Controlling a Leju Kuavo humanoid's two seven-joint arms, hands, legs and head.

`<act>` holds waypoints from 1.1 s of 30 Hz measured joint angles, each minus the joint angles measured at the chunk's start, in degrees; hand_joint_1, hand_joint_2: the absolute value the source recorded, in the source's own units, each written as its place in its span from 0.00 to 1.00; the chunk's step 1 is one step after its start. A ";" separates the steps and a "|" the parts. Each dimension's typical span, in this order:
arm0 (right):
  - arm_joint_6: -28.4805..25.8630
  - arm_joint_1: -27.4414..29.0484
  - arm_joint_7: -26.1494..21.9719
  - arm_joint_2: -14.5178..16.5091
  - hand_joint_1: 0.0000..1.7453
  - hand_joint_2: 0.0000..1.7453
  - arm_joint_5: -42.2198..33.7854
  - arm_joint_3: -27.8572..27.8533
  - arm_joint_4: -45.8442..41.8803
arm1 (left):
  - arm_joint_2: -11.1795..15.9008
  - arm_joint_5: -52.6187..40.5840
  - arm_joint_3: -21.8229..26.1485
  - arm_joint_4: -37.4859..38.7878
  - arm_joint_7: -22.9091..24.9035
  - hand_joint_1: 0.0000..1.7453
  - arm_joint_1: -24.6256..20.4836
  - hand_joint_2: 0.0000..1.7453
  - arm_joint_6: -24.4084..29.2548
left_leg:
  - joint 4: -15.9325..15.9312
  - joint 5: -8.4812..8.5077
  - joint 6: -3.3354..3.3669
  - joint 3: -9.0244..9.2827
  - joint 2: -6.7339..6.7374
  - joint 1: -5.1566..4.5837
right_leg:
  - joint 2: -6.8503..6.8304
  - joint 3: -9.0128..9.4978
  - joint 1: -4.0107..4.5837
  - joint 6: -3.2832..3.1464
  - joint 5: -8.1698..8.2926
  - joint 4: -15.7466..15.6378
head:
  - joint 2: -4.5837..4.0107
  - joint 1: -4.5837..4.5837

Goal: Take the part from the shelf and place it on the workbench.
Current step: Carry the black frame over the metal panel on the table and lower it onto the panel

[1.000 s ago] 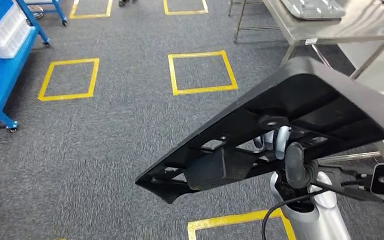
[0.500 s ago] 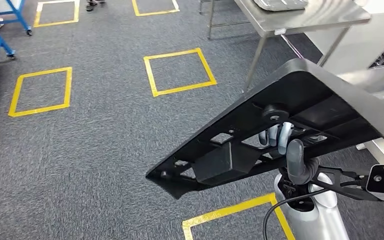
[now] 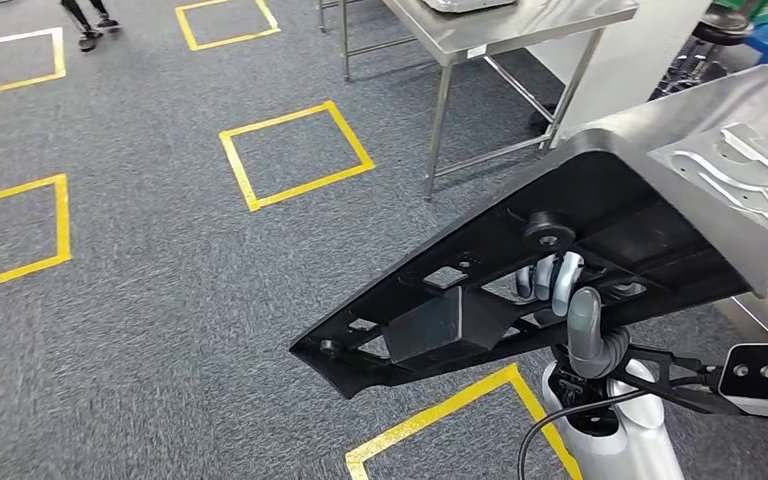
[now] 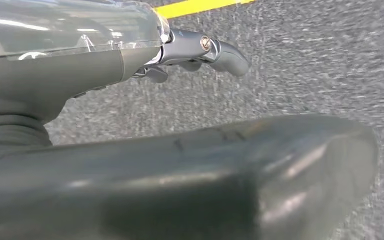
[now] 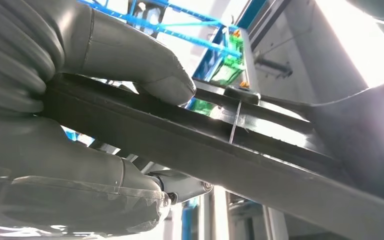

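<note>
You stand on grey carpet (image 3: 140, 330) marked with yellow tape squares (image 3: 295, 153), and a steel workbench (image 3: 505, 25) stands ahead at the upper right. The part (image 3: 560, 270), a large black moulded panel with cut-outs on its underside, rides in the air above the floor, tilted with its far end high. From the head view you see the right hand (image 3: 560, 295) under the panel, its fingers curled up through the underside. The right wrist view adds the grip itself: the thick grey thumb (image 5: 150, 65) presses one face of a flat black rib of the part while the palm backs the other, so that hand is clamped on it. The left wrist view shows the left hand (image 4: 195, 50) over carpet, fingers open and holding nothing, beside a blurred dark rounded shape I cannot identify.
</note>
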 joint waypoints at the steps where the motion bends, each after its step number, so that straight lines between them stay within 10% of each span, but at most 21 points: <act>1: 0.02 0.10 -0.05 0.01 1.00 1.00 0.04 -0.09 0.02 | 0.00 -0.15 -0.08 0.00 0.10 0.00 -0.03 0.00 0.01 | -0.22 -0.05 0.40 0.07 0.35 -0.13 | 0.57 -0.23 -0.10 0.36 0.08 0.03 | 0.00 0.00; 4: -0.04 0.65 -0.26 0.02 1.00 1.00 0.75 -0.80 -0.01 | -0.13 -0.88 -0.76 0.01 0.80 0.00 -0.25 0.00 0.03 | -0.87 0.38 1.64 0.42 2.12 -0.14 | -1.05 -0.96 -0.15 1.32 -0.87 1.34 | 0.00 0.00; 9: -0.19 1.73 -0.30 0.44 1.00 1.00 2.31 -1.42 0.10 | -0.85 -1.61 -1.15 0.02 2.52 0.00 0.13 0.00 0.96 | -1.18 0.18 2.34 0.71 5.53 -0.36 | -5.77 -7.84 -0.42 2.23 -6.33 14.86 | 0.00 0.01; 13: -0.02 1.91 -0.20 0.73 1.00 1.00 2.10 -1.42 0.53 | -1.65 -1.75 -1.50 0.02 2.76 0.00 -0.04 0.00 1.64 | -1.18 -0.49 1.80 1.47 7.86 -0.51 | -8.51 -1.75 -0.06 1.65 -0.19 2.96 | 0.00 0.01; 15: 0.36 1.62 -0.05 1.05 1.00 1.00 1.30 -1.40 0.88 | -1.88 -1.31 -1.55 0.02 2.53 0.00 -0.09 0.00 1.91 | -1.22 -0.84 1.26 1.82 8.81 -0.68 | -9.54 -0.02 0.51 1.06 0.39 -0.49 | 0.00 0.01; 19: 1.14 0.74 0.56 1.66 1.00 1.00 -0.02 -1.29 1.75 | -2.26 -0.27 -1.55 0.02 2.04 0.00 -0.44 0.00 2.14 | -0.57 -2.12 0.18 2.11 9.09 -0.70 | -7.33 0.57 0.21 -0.01 0.78 -1.67 | 0.00 -0.01; 24: 1.19 -0.57 1.06 2.83 1.00 1.00 -1.81 -0.47 2.55 | -2.53 1.30 -0.84 0.02 1.82 0.00 -0.07 0.00 3.00 | 14.52 -8.07 -0.31 -5.31 4.90 -0.52 | -4.27 1.19 -0.10 -0.78 0.99 -2.26 | 0.00 -0.01; 29: 1.05 -0.71 0.91 2.88 1.00 1.00 -2.60 -0.12 2.63 | -2.54 1.67 -0.78 -0.01 1.47 0.00 -0.06 0.00 2.44 | 0.88 0.39 0.16 -0.43 1.63 -0.26 | -0.87 1.34 -0.06 0.00 0.26 -1.32 | 0.00 -0.01; 33: 1.01 -0.76 0.86 2.97 1.00 1.00 -2.62 0.13 2.63 | -2.57 1.69 -0.78 0.00 1.38 0.00 -0.34 0.00 2.17 | -1.21 0.71 1.38 0.44 2.05 -0.31 | 0.53 0.61 -0.23 1.26 0.18 -0.93 | 0.00 -0.01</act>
